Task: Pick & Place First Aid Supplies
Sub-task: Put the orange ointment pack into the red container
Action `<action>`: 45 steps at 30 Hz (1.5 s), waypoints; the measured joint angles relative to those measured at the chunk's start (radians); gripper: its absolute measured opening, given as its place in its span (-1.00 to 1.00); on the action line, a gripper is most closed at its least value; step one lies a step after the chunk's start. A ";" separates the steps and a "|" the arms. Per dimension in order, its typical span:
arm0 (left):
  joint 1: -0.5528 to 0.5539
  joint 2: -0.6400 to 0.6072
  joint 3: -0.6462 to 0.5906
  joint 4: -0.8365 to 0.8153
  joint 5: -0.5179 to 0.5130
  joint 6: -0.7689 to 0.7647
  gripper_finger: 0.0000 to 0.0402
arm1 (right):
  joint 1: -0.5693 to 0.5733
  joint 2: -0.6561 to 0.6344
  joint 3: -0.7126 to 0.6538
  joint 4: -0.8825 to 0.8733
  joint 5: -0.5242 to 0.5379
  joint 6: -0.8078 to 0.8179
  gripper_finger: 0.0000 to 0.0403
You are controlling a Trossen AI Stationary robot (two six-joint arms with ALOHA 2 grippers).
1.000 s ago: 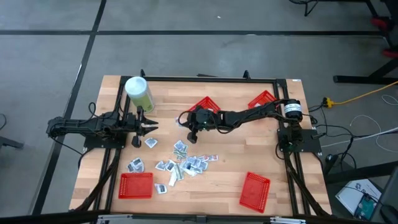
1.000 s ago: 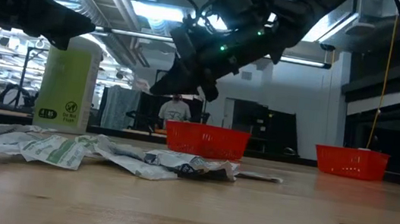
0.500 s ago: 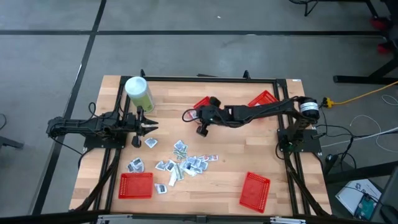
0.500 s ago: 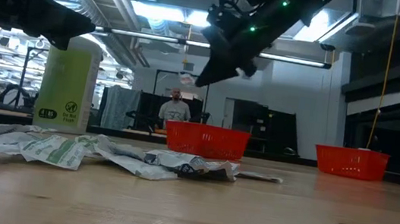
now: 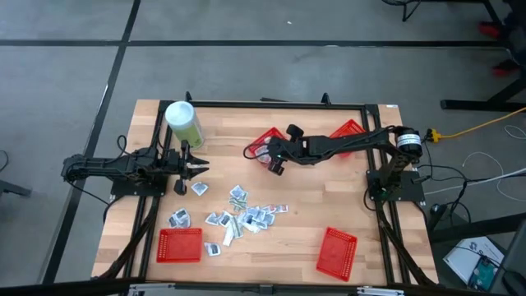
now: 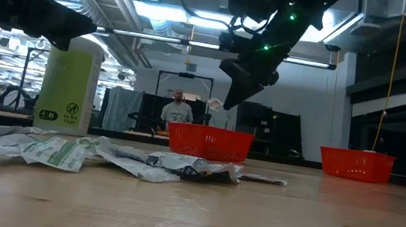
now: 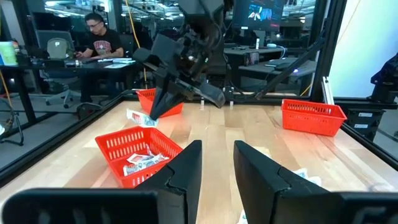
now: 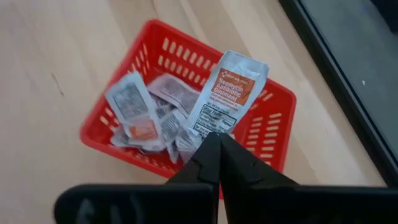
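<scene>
Packets (image 5: 246, 215) lie scattered at the lower centre of the high view on the tabletop (image 5: 304, 205), while my right fingers (image 5: 274, 161) hang over the red basket (image 5: 265, 138) at upper centre and my left fingers (image 5: 197, 167) wait at the left.

Low view: my right fingers (image 6: 224, 100) pinch a packet (image 6: 215, 103) above the basket (image 6: 209, 141).

Left wrist view: my left fingers (image 7: 214, 171) stand slightly spread, holding nothing.

Right wrist view: my right fingers (image 8: 217, 146) are pressed on an ointment packet (image 8: 227, 93), over a basket (image 8: 149, 46) already holding packets (image 8: 140, 115).
</scene>
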 joint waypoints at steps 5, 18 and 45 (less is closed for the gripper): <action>0.000 0.000 0.000 0.000 0.000 0.000 -0.56 | -0.015 0.000 0.000 -0.004 -0.001 -0.003 -0.96; 0.000 0.000 0.000 0.000 0.000 0.000 -0.56 | -0.037 0.000 0.000 -0.077 -0.004 0.132 -0.57; 0.000 0.000 0.000 0.000 0.000 0.000 -0.56 | 0.241 0.000 -0.001 -0.160 -0.037 0.192 -0.44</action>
